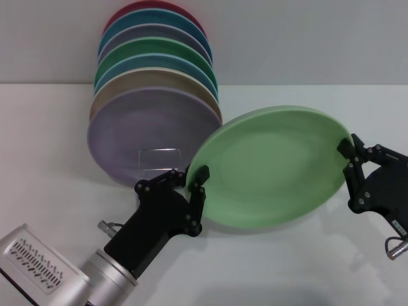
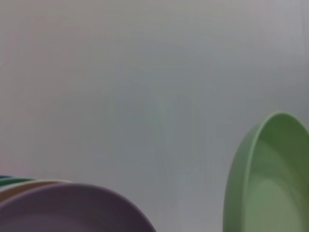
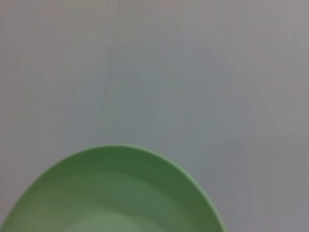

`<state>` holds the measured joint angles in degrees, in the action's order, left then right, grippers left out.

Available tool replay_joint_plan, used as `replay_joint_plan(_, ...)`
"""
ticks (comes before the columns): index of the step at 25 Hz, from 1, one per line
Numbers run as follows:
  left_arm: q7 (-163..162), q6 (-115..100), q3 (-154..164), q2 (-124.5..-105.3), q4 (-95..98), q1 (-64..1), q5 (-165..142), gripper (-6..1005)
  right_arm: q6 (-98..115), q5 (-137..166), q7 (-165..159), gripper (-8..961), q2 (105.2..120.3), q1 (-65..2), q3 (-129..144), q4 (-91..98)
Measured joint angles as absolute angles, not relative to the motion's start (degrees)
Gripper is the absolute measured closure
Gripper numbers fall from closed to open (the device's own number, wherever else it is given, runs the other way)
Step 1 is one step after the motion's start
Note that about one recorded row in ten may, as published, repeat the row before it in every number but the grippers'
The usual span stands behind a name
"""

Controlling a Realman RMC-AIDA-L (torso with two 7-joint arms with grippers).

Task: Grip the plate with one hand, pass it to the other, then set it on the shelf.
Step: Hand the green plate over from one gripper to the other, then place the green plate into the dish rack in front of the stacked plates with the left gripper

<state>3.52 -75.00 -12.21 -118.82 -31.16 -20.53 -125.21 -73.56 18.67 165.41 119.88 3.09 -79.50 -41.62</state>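
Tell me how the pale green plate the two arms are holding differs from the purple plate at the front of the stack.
The pale green plate hangs tilted in the air, with the left pincer at one rim and the right pincer at the other; the purple plate is untouched by either. It stands nearly upright on edge, leaning against the other plates, with the clear stand showing in front of it. Both are round, shallow and look similar in size.
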Motion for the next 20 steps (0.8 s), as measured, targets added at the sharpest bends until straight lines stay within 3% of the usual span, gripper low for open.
replay_joint_plan(7,3.61,-76.46,-14.02,-118.91,-31.21,-19.24,-124.97,923,-74.74,19.63,165.41,921,119.84,2.95,-80.79,-41.15)
replay_joint_plan(13,3.47,-77.38,-14.68,-118.92,-31.44,-18.6,-124.84,935,-80.32,19.97,165.39,722,119.8,2.93,-82.45,-38.87)
replay_joint_plan(15,3.46,-77.52,-14.78,-118.91,-31.45,-18.51,-124.84,939,-84.14,19.97,165.38,571,119.77,2.83,-82.75,-37.53)
replay_joint_plan(20,3.41,-78.66,-15.05,-118.91,-31.47,-18.22,-124.98,951,-89.54,19.88,165.29,571,119.69,2.8,-84.25,-35.69)
